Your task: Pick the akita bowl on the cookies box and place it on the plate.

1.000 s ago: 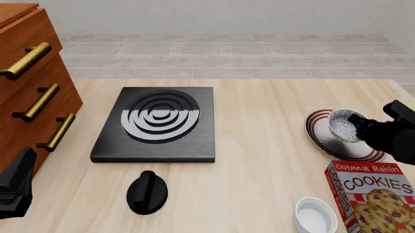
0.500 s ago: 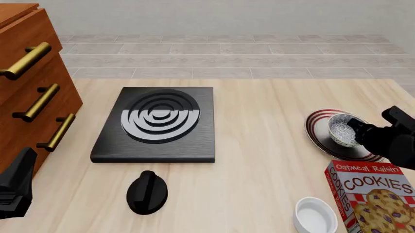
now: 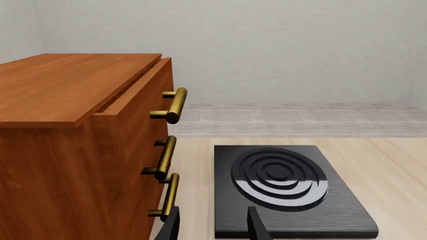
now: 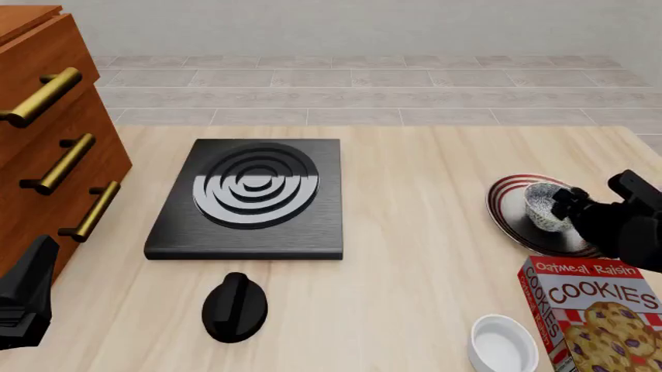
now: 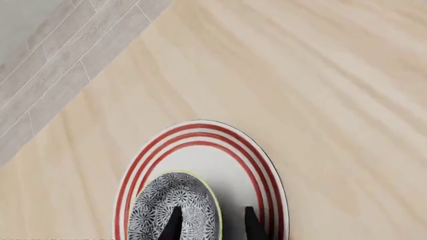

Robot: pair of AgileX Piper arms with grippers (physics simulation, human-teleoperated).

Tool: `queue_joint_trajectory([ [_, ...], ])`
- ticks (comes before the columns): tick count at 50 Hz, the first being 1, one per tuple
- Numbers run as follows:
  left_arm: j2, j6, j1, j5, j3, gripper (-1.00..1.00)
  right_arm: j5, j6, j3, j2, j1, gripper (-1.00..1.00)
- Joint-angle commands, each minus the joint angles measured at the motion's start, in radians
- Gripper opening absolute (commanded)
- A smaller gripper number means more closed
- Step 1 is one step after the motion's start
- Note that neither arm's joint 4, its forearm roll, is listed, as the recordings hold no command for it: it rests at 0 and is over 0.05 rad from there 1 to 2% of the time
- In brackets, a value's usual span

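Observation:
The akita bowl [image 4: 544, 208], speckled black and white, sits upright on the red-striped plate [image 4: 505, 203] at the table's right side. In the right wrist view the bowl [image 5: 167, 207] rests on the plate [image 5: 200, 142]. My right gripper [image 5: 212, 226] straddles the bowl's rim with its fingers spread, one inside and one outside. In the front view that gripper [image 4: 565, 206] is at the bowl's right edge. The cookies box [image 4: 594, 310], red with white lettering, lies nearer than the plate with nothing on it. My left gripper [image 3: 213, 227] hangs open and empty at the near left [image 4: 34, 275].
A black stove plate [image 4: 248, 198] with ring burner lies mid-table, with a black knob [image 4: 235, 306] in front of it. A wooden drawer cabinet [image 4: 52, 139] with brass handles stands at the left. A plain white small bowl [image 4: 501, 342] sits left of the cookies box.
The right gripper lowered the akita bowl onto the plate. The bowl went from tilted to upright, and the fingers now stand spread around its rim. The left arm has not moved.

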Motion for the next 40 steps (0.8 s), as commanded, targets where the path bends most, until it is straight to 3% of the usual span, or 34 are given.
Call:
queue_joint_trajectory([
  [1,0.000,0.000,0.000,0.000,0.000,1.00,0.007,-0.001,-0.004,0.007,0.004,1.00],
  [25,0.000,0.000,0.000,0.000,0.000,1.00,0.024,0.013,0.039,-0.086,-0.001,1.00],
  [28,0.000,0.000,0.000,0.000,0.000,1.00,0.046,0.009,0.062,-0.144,-0.008,1.00],
  [30,0.000,0.000,0.000,0.000,0.000,1.00,0.071,-0.025,0.069,-0.195,-0.036,1.00],
  [32,0.000,0.000,0.000,0.000,0.000,1.00,0.086,-0.003,0.093,-0.246,-0.034,1.00],
  [38,0.000,0.000,0.000,0.000,0.000,1.00,0.179,-0.020,0.134,-0.434,-0.050,1.00],
  [40,0.000,0.000,0.000,0.000,0.000,1.00,0.244,-0.023,0.153,-0.559,-0.022,1.00],
])
